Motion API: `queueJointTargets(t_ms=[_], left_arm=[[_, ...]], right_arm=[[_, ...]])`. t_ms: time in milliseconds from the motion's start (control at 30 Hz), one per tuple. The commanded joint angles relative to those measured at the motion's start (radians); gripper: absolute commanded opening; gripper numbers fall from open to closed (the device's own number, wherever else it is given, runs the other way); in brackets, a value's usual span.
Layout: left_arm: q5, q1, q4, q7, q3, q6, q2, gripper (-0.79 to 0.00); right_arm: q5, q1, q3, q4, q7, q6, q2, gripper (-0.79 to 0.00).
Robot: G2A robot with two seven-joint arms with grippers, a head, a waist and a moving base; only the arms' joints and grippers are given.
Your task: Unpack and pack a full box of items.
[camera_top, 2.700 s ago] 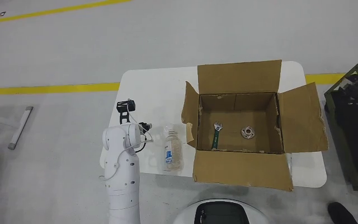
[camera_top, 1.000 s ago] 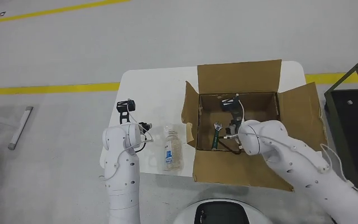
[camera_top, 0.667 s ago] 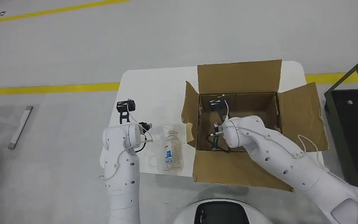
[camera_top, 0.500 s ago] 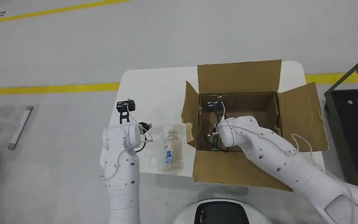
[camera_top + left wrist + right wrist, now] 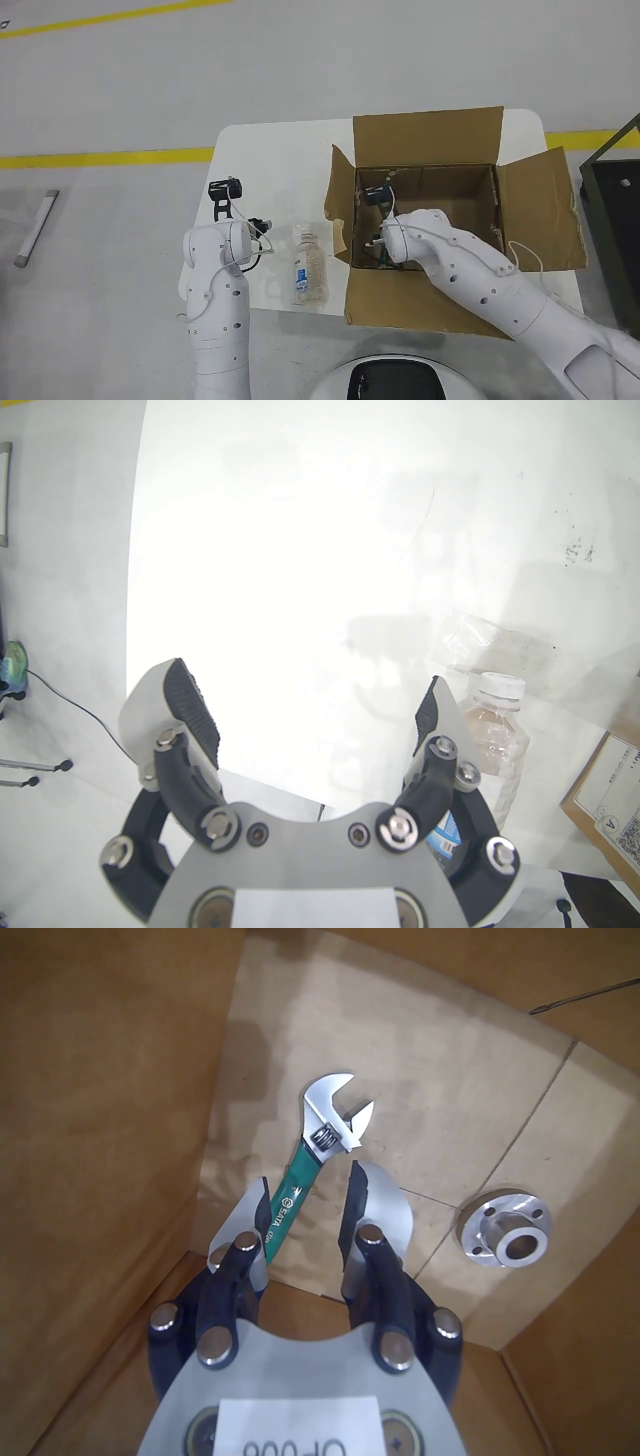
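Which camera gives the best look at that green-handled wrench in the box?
The right wrist view: the wrench lies close, head and handle clear, by the open right gripper. In the top view the right arm hides nearly all of it. The left wrist view faces the bottle instead.

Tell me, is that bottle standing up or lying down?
Lying down: from above, the bottle shows its whole side, cap to base, flat on the table.
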Motion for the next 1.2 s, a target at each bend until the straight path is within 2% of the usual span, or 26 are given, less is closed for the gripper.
queueJointTargets(t_ms=[0,100,167,333,367,400,500,533,567,667,700,867,900,1100,1167], left_arm=[[0.000,0.000,0.000,0.000,0.000,0.000,0.000,0.000],[0.000,0.000,0.000,0.000,0.000,0.000,0.000,0.000],[0.000,0.000,0.000,0.000,0.000,0.000,0.000,0.000],[0.000,0.000,0.000,0.000,0.000,0.000,0.000,0.000],[0.000,0.000,0.000,0.000,0.000,0.000,0.000,0.000],[0.000,0.000,0.000,0.000,0.000,0.000,0.000,0.000],[0.000,0.000,0.000,0.000,0.000,0.000,0.000,0.000],[0.000,0.000,0.000,0.000,0.000,0.000,0.000,0.000],[0.000,0.000,0.000,0.000,0.000,0.000,0.000,0.000],[0.000,0.000,0.000,0.000,0.000,0.000,0.000,0.000],[0.000,0.000,0.000,0.000,0.000,0.000,0.000,0.000],[0.000,0.000,0.000,0.000,0.000,0.000,0.000,0.000],[0.000,0.000,0.000,0.000,0.000,0.000,0.000,0.000],[0.000,0.000,0.000,0.000,0.000,0.000,0.000,0.000],[0.000,0.000,0.000,0.000,0.000,0.000,0.000,0.000]], right_arm=[[-0.017,0.002,0.002,0.003,0.005,-0.005,-0.003,-0.357],[-0.030,0.001,0.011,0.005,0.013,-0.013,-0.009,-0.363],[-0.039,0.000,0.016,0.005,0.018,-0.018,-0.014,-0.394],[-0.076,0.011,0.035,0.006,0.047,-0.047,-0.024,-0.332],[-0.088,0.014,0.038,0.007,0.059,-0.059,-0.026,-0.243],[-0.096,0.016,0.044,0.008,0.068,-0.068,-0.027,-0.262],[-0.126,0.017,0.060,0.010,0.097,-0.097,-0.032,-0.529],[-0.132,0.015,0.067,0.009,0.103,-0.103,-0.034,-0.730],[-0.138,0.012,0.073,0.008,0.109,-0.109,-0.036,-0.785],[-0.157,0.001,0.091,0.005,0.122,-0.121,-0.043,-0.785],[-0.162,-0.003,0.096,0.004,0.127,-0.127,-0.046,-0.723],[-0.193,-0.024,0.122,0.000,0.147,-0.147,-0.059,-0.631],[-0.196,-0.028,0.127,-0.002,0.151,-0.151,-0.062,-0.579],[-0.226,-0.054,0.146,-0.013,0.167,-0.167,-0.083,-0.413],[-0.238,-0.062,0.154,-0.015,0.172,-0.172,-0.090,-0.320]])
